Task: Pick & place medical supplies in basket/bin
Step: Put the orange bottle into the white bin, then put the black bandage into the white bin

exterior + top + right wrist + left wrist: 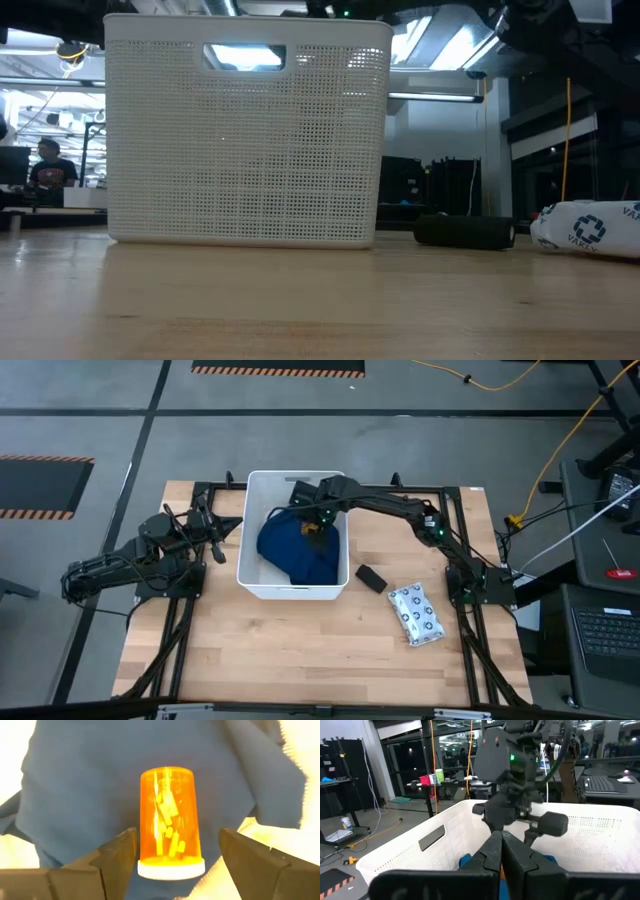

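The white tub [255, 565] stands mid-table, its perforated wall [245, 130] filling the low view. Inside it the dark blue cloth [290, 550] lies bunched. The orange bottle [170, 820] with its white cap [171, 869] lies on the cloth [75, 795]. My right gripper [177, 855] hangs over the tub [318, 528], open, one finger on either side of the bottle and apart from it. The black oblong [371, 578] and the white dotted packet [415, 613] lie on the table right of the tub. My left gripper [501, 855] waits, shut, left of the tub [215, 525].
The black oblong [465, 232] and the packet [590, 228] lie flat on the wood between the tub and the right arm's base. A black frame borders the table. Bare wood lies toward the near edge. A person sits far off in the room [45, 165].
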Available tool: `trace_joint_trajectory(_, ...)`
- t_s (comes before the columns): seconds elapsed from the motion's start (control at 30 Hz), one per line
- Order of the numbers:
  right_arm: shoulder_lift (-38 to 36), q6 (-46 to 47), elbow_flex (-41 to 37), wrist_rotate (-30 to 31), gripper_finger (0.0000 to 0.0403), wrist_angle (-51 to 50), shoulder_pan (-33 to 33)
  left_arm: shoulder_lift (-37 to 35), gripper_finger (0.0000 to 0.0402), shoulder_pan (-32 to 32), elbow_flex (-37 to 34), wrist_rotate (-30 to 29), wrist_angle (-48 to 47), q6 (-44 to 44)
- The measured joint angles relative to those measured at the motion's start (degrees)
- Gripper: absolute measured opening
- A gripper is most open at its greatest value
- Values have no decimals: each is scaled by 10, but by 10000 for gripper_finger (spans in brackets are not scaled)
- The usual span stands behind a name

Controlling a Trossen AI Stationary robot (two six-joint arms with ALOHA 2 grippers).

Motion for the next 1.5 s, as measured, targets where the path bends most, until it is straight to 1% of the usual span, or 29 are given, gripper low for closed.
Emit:
trace_joint_trajectory(0.33,-54,-13,0,5,282,5,13,0,4,0,0,0,0,0)
trace_joint_trajectory(0.53,-109,-19,0,64,282,-3,32,0,8,0,0,0,0,-6)
trace_joint_trajectory(0.7,-155,-13,-2,68,282,-2,41,0,6,0,0,3,0,-10)
trace_joint_trajectory(0.83,-190,2,-35,78,280,7,48,0,7,0,0,3,-1,-10)
trace_joint_trajectory(0.93,-218,13,-88,105,271,22,54,0,8,0,0,4,-17,-10)
trace_joint_trajectory(1.03,-262,20,-163,112,259,71,60,0,6,0,0,4,-32,-10)
trace_joint_trajectory(1.27,-392,-1,-392,112,239,279,65,0,4,0,0,4,-39,-10)
trace_joint_trajectory(1.5,-541,-39,-600,111,226,448,65,0,6,0,0,4,-30,-10)
